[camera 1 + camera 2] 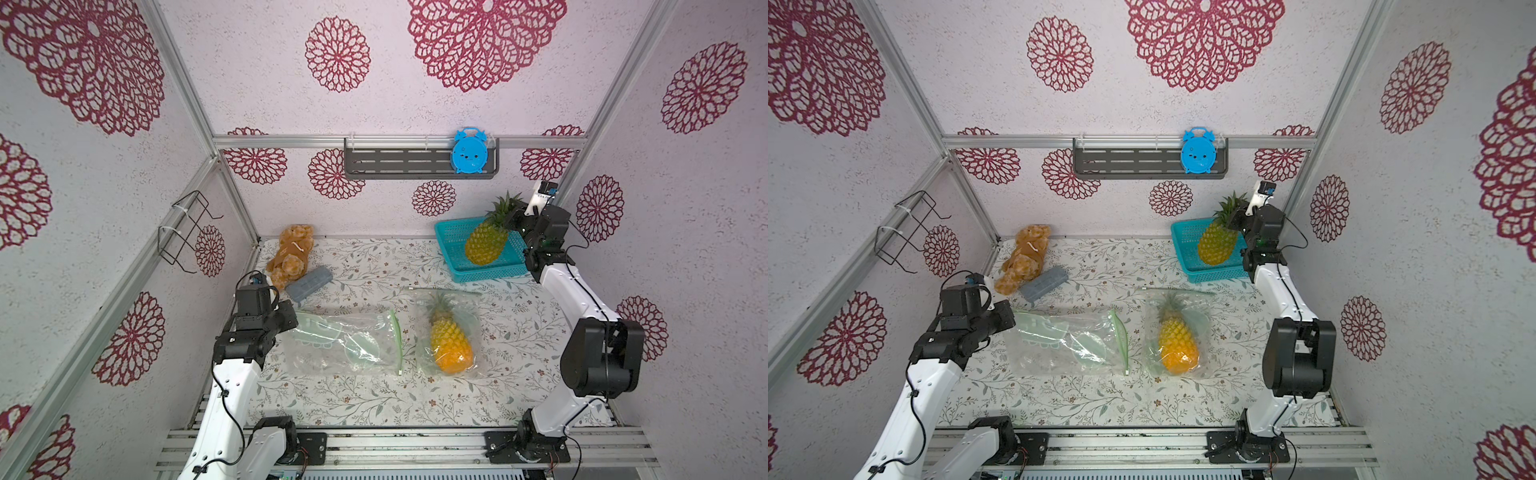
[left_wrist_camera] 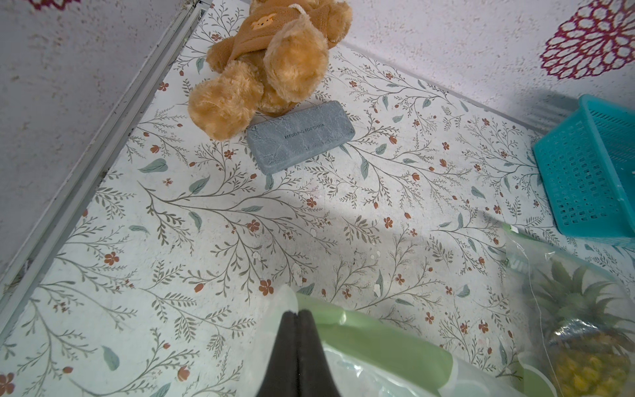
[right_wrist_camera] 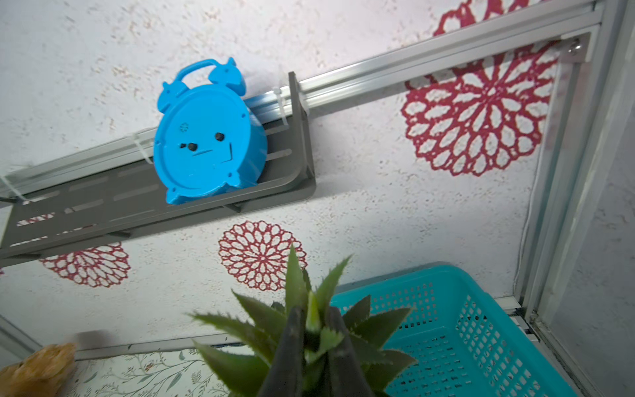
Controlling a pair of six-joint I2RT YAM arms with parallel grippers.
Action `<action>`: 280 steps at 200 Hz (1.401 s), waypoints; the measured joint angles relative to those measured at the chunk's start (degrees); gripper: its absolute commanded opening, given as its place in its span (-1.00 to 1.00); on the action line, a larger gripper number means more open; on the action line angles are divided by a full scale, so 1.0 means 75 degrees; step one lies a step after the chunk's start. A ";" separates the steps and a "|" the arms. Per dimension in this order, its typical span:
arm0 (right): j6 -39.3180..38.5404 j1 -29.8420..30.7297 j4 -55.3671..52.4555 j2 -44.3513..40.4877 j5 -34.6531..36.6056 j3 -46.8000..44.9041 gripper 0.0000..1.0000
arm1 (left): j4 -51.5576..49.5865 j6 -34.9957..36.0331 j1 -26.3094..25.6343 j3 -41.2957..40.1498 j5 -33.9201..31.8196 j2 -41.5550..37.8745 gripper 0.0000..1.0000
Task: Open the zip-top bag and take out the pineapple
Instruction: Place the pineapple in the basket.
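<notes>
As right end effector [image 1: 512,217] pinches one pineapple [image 1: 486,245], left end effector [image 2: 297,314] pinches one bag [image 1: 345,343] — one each.

The teddy bear [image 2: 275,65] is cut off by the frame edge; the pineapple [image 3: 261,319] shows only leaves.

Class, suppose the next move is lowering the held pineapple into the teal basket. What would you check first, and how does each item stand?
1. Right gripper shut on the held pineapple by its crown: ok.
2. That pineapple hangs over the teal basket: ok.
3. Basket floor free beneath it: cannot tell, the fruit hides part.
4. Left gripper shut on the empty bag at its edge: ok.
5. Bagged pineapple out of the second bag: not ok.
</notes>
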 measured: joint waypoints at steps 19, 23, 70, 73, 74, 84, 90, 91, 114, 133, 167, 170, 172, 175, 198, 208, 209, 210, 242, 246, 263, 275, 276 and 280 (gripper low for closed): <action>-0.0251 -0.0006 -0.0012 0.0376 0.0306 0.0338 -1.00 | 0.0003 0.0000 0.0029 0.0000 0.0044 0.0000 -1.00; -0.0297 -0.0006 -0.0020 0.0452 0.0358 0.0402 -1.00 | 0.0003 0.0000 0.0038 0.0000 0.0052 0.0000 -1.00; -0.0769 -0.0029 -0.0294 0.1221 0.0793 0.1309 -1.00 | 0.0006 0.0000 0.0096 0.0000 0.0090 0.0000 -1.00; -0.0790 -0.0029 -0.0323 0.1262 0.0822 0.1373 -1.00 | 0.0006 0.0000 0.0099 0.0000 0.0090 0.0000 -1.00; -0.0801 -0.0029 -0.0326 0.1279 0.0825 0.1390 -1.00 | 0.0006 0.0000 0.0099 0.0000 0.0090 0.0000 -1.00; -0.0903 -0.0029 -0.0405 0.1472 0.0912 0.1623 -1.00 | 0.0006 0.0000 0.0111 0.0000 0.0093 0.0000 -1.00; -0.0965 -0.0029 -0.0452 0.1597 0.0959 0.1772 -1.00 | 0.0006 0.0000 0.0111 0.0000 0.0090 0.0000 -1.00; -0.0965 -0.0029 -0.0463 0.1609 0.0965 0.1795 -1.00 | 0.0006 0.0000 0.0111 0.0000 0.0093 0.0000 -1.00; -0.1198 -0.0041 -0.0731 0.2130 0.1166 0.2465 -1.00 | 0.0006 0.0000 0.0125 0.0000 0.0108 0.0000 -1.00; -0.1355 -0.0082 -0.0950 0.2605 0.1323 0.3069 -1.00 | 0.0006 0.0000 0.0125 0.0000 0.0108 -0.0015 -1.00; -0.1486 -0.0195 -0.1335 0.3249 0.1539 0.3844 -1.00 | 0.0006 0.0000 0.0143 0.0000 0.0108 -0.0041 -1.00; -0.1492 -0.0207 -0.1367 0.3302 0.1553 0.3893 -1.00 | 0.0006 0.0000 0.0143 0.0000 0.0108 -0.0041 -1.00; -0.1498 -0.0213 -0.1387 0.3334 0.1562 0.3934 -1.00 | 0.0006 0.0000 0.0143 -0.0003 0.0108 -0.0041 -1.00; -0.1501 -0.0221 -0.1416 0.3378 0.1577 0.3990 -1.00 | 0.0006 0.0000 0.0146 -0.0003 0.0108 -0.0041 -1.00; -0.1545 -0.0289 -0.1661 0.3684 0.1716 0.4363 -1.00 | 0.0009 0.0000 0.0146 -0.0015 0.0105 -0.0044 -1.00; -0.1553 -0.0315 -0.1754 0.3791 0.1757 0.4503 -1.00 | 0.0009 0.0000 0.0146 -0.0026 0.0105 -0.0047 -1.00; -0.1556 -0.0318 -0.1760 0.3803 0.1760 0.4511 -1.00 | 0.0009 0.0000 0.0146 -0.0026 0.0105 -0.0050 -1.00; -0.1556 -0.0318 -0.1766 0.3812 0.1766 0.4520 -1.00 | 0.0006 0.0000 0.0146 -0.0026 0.0105 -0.0050 -1.00; -0.1556 -0.0388 -0.1926 0.4068 0.1842 0.4765 -1.00 | 0.0006 0.0000 0.0146 -0.0029 0.0108 -0.0061 -1.00; -0.1556 -0.0396 -0.1950 0.4083 0.1853 0.4765 -1.00 | 0.0006 0.0000 0.0146 -0.0029 0.0108 -0.0064 -1.00; -0.1556 -0.0428 -0.2087 0.4109 0.1865 0.4765 -1.00 | 0.0006 0.0000 0.0149 -0.0029 0.0108 -0.0076 -1.00; -0.1556 -0.0452 -0.2157 0.4109 0.1874 0.4768 -1.00 | 0.0006 0.0000 0.0154 -0.0029 0.0108 -0.0076 -1.00; -0.1556 -0.0452 -0.2159 0.4109 0.1874 0.4765 -1.00 | 0.0006 0.0000 0.0154 -0.0029 0.0108 -0.0076 -1.00; -0.1556 -0.0458 -0.2171 0.4109 0.1880 0.4765 -1.00 | 0.0006 0.0000 0.0154 -0.0029 0.0108 -0.0076 -1.00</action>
